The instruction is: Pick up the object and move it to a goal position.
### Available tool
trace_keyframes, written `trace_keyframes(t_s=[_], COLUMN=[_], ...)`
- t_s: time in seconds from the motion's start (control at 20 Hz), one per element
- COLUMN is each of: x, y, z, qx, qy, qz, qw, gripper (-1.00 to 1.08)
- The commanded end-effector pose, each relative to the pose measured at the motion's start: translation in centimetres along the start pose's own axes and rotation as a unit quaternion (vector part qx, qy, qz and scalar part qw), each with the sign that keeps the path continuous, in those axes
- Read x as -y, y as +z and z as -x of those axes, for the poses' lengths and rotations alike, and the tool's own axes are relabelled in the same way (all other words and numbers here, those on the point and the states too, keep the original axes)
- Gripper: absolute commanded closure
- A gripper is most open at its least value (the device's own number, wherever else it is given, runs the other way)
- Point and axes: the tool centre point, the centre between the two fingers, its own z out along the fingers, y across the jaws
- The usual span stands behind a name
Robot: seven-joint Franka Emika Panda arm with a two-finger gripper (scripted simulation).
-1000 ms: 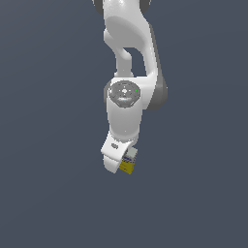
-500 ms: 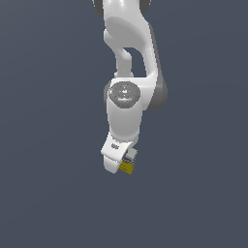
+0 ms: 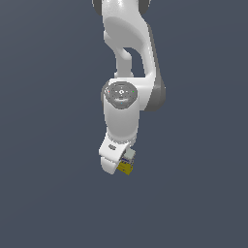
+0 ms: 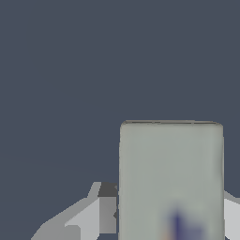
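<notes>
A: Can you read any words on the box (image 3: pixel 126 163)?

B: No. Close up, the box (image 4: pixel 171 180) has a pale grey face with a fuzzy blue mark low down and a tiny bit of orange. It is too blurry to read. The arm (image 3: pixel 127 92) has no words I can read, only tiny colored dots on its round grey cap.

A: Where is the box?

B: At the tip of the arm, in the gripper (image 3: pixel 121 162), with plain dark grey all around it.

A: What do you see from far away that you can't see close up?

B: The yellow bottom part of the box, and the whole white arm reaching down.

A: And close up?

B: The grey fingers (image 4: pixel 101 213) sit on both sides of the box, pinching it.
</notes>
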Motion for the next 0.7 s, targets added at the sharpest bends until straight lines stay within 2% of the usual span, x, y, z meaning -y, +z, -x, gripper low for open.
trace_keyframes(t_s=[0.0, 0.65], x=[-0.7, -7.2], y=[-0.2, -1.7], z=[0.7, 6.3], qx=[0.0, 0.0], qy=[0.001, 0.0], qz=[0.0, 0.0], qw=[1.0, 1.0], gripper=[1.08, 1.08])
